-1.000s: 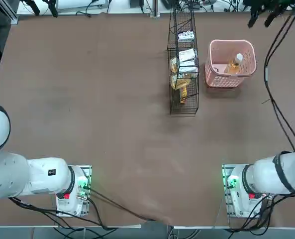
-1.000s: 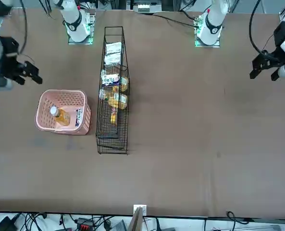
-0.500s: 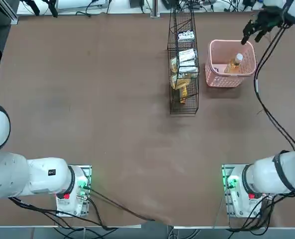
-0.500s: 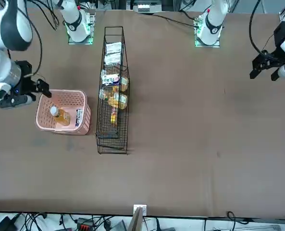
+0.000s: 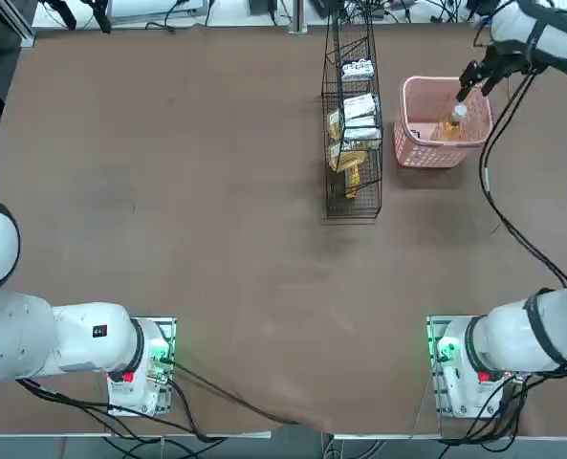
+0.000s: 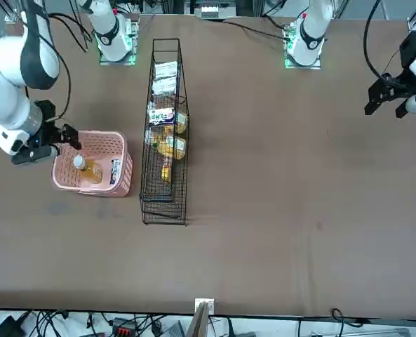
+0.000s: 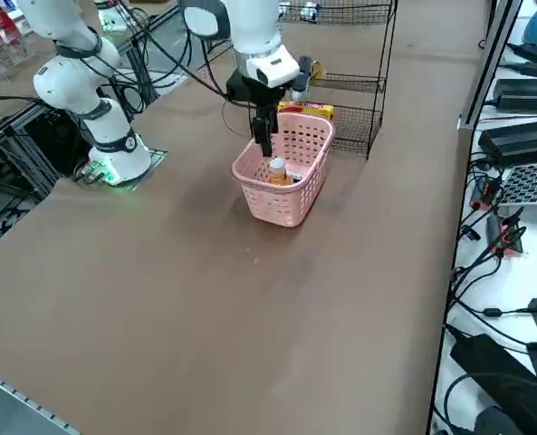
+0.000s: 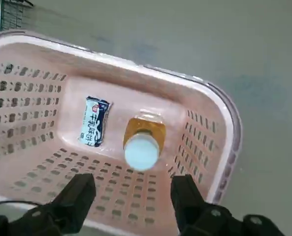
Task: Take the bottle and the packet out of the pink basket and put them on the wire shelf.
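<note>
The pink basket (image 5: 426, 155) (image 6: 88, 185) (image 7: 270, 205) (image 8: 220, 114) stands at the far right of the table, beside the black wire shelf (image 5: 352, 196) (image 6: 164, 205) (image 7: 359, 120). Inside it the amber bottle (image 5: 450, 122) (image 6: 87, 169) (image 7: 277, 169) (image 8: 142, 142) stands upright with its white cap up. The white packet (image 6: 114, 172) (image 8: 95, 128) lies next to it on the basket floor. My right gripper (image 5: 468, 82) (image 6: 68, 137) (image 7: 262, 141) (image 8: 133, 196) hovers open over the basket, just above the bottle, with nothing between its fingers.
The shelf's tiers hold yellow-orange packets (image 5: 345, 163) (image 6: 167, 147) and white packets (image 5: 359, 105) (image 6: 165, 70). A black cable (image 5: 512, 220) trails from my right arm across the table's right side. The arm bases (image 5: 455, 368) sit at the near edge.
My right gripper has dropped to hover over the basket by the bottle. The bottle and the packet have not moved.
</note>
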